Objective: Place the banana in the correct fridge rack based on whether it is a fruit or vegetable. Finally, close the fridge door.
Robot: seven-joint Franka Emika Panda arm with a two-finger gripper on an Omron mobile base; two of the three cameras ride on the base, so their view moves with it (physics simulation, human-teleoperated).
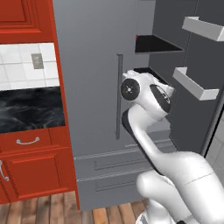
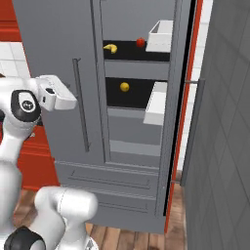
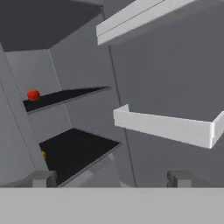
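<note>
- Fridge (image 2: 58, 49) open; right door (image 2: 219, 122) swung wide.
- Banana (image 2: 111, 48) lies on upper rack (image 2: 132, 51), left end; red fruit (image 2: 140, 42) near it, toward the right.
- Yellow round fruit (image 2: 125, 87) on lower shelf (image 2: 132, 97).
- White door bins (image 2: 158, 36) beside both shelves.
- Arm (image 2: 29, 105) at left, before the closed door's handle (image 2: 80, 105).

the arm (image 1: 175, 175) is glossy white, built of rounded, swollen links that look like smooth moulded shells. a dark, near-black band runs along the inner edge of the forearm link. the joints (image 1: 130, 89) end in round black caps with a thin pale ring and small light marks at the centre. the hand (image 2: 57, 93) behind the fingers is a white boxy block with a small dark square set in its side. the two fingertips (image 3: 43, 178) are small, squared, dull grey blocks.
</note>
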